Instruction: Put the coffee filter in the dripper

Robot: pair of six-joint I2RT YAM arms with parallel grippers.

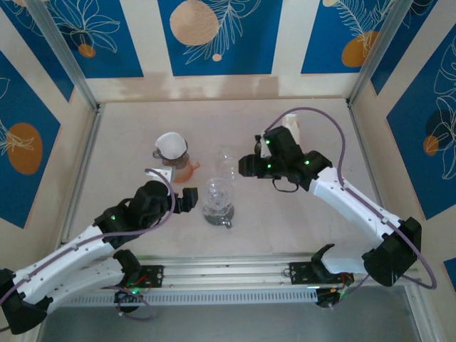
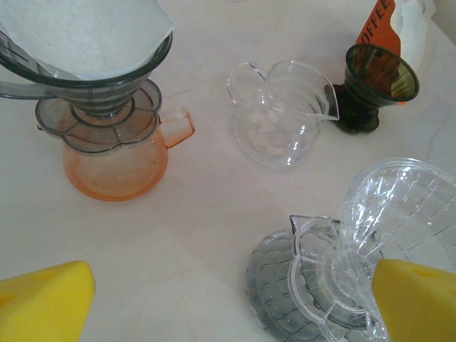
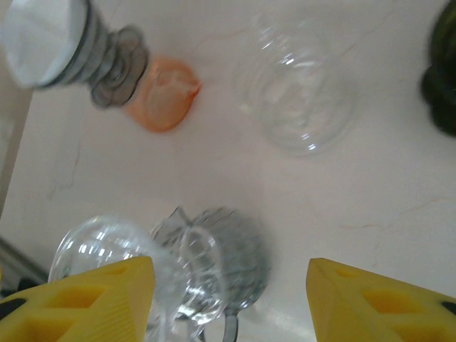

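- Count: one coffee filter point(image 2: 85, 35). Two drippers on carafes: grey dripper point(image 2: 107, 92) on orange carafe point(image 2: 114, 171), clear dripper point(image 2: 406, 206) on smoky carafe point(image 2: 274, 285). One clear pitcher point(image 2: 278, 117). One dark green cone cup point(image 2: 374, 85) (perhaps a third dripper).
- Filter: white paper, opened out, seated inside the grey dripper at far left of the table.
- Left wrist view gives the green cup sharp, with an orange coffee bag point(image 2: 377, 18) behind it. Right wrist view has a dark blur at its right edge.
- Left gripper point(image 2: 228, 313): yellow pads spread wide, empty, beside the clear dripper.
- Right gripper point(image 3: 231, 306): partly open, empty, over the smoky carafe.
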